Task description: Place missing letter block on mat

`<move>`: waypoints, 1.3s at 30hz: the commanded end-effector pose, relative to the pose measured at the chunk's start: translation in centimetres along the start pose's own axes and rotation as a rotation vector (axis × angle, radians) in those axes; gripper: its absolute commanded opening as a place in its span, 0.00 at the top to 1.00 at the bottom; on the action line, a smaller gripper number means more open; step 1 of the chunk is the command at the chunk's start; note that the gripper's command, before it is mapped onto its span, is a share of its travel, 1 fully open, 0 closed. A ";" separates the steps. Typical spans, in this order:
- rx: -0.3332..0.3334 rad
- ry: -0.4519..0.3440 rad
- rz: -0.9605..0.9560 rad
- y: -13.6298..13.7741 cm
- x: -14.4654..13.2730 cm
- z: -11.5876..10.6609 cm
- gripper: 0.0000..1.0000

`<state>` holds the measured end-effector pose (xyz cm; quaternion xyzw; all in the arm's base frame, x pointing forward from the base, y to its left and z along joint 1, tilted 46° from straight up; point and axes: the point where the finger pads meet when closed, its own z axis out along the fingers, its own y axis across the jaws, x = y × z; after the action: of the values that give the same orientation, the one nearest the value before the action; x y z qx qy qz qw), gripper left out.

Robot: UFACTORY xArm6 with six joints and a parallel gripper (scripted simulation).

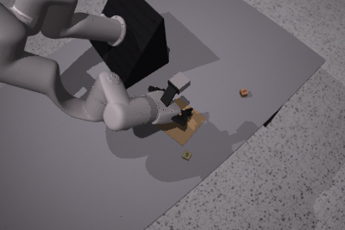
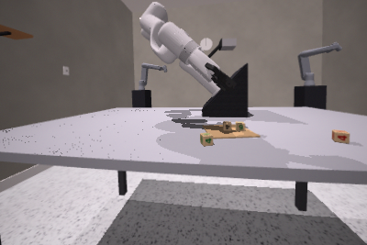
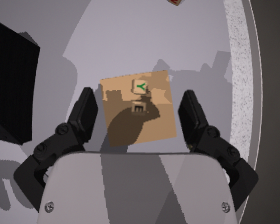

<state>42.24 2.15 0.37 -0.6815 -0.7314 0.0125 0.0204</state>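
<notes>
Open pincer [image 3: 139,118] poised above the tan mat [image 3: 159,125].
Fingers spread, grasping nothing. Two blocks occupy the mat; the green-lettered block [image 1: 187,155] and red-lettered block [image 1: 244,92] lie off it on the worktop [image 1: 259,45]; which bears the missing letter is illegible.

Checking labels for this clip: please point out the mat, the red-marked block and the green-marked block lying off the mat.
mat [image 1: 196,123], top view, bare right part
red-marked block [image 1: 244,92], top view, top face
green-marked block [image 1: 186,155], top view, top face
</notes>
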 end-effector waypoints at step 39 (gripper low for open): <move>-0.003 0.001 -0.002 12.2 -5.1 -5.2 0.00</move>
<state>54.84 -2.25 4.75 -0.6814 -0.7315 0.0123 0.0212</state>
